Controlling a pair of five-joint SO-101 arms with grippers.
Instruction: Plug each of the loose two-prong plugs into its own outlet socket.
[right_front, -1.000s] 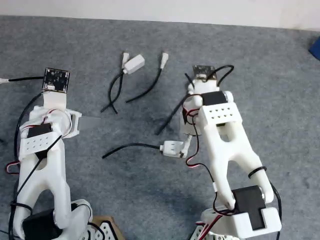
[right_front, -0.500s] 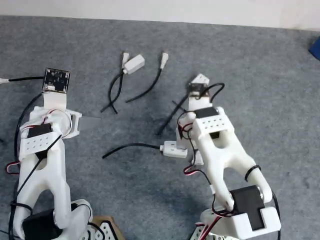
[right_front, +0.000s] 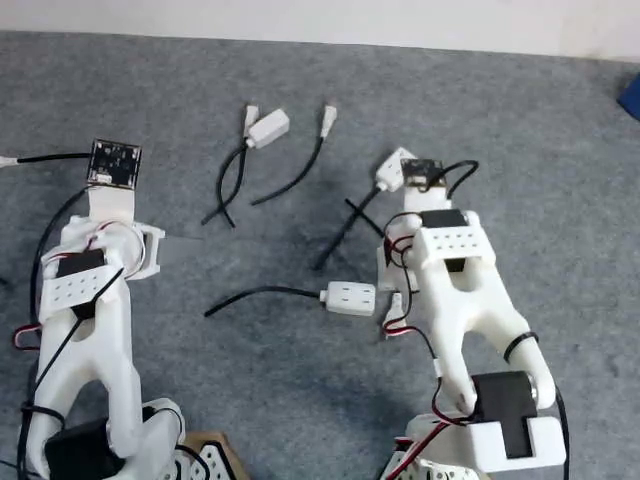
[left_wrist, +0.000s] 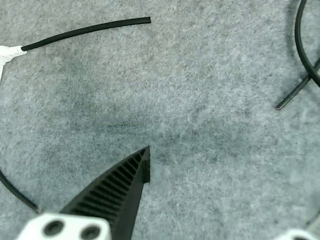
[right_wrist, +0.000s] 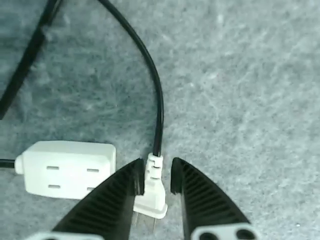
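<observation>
A white outlet socket (right_front: 348, 297) lies mid-table, its black cord running left. In the right wrist view the same socket (right_wrist: 67, 166) lies beside a white two-prong plug (right_wrist: 152, 195) on a black cord (right_wrist: 155, 100). My right gripper (right_wrist: 157, 169) is open, with a finger on each side of the plug's neck; one touches it and the other stands a little off. A second socket (right_front: 268, 127) lies at the back with a plug (right_front: 250, 113) at its end. Another loose plug (right_front: 329, 118) lies to its right. My left gripper (right_front: 150, 245) hangs open over bare carpet.
Black cords (right_front: 345, 225) cross on the grey carpet just left of the right arm. In the left wrist view a cord with a white end (left_wrist: 80, 32) and another cord (left_wrist: 302, 60) lie ahead. A blue object (right_front: 630, 95) sits at the right edge.
The right arm has swung right, off the middle socket, which now lies uncovered. The left arm has stayed put.
</observation>
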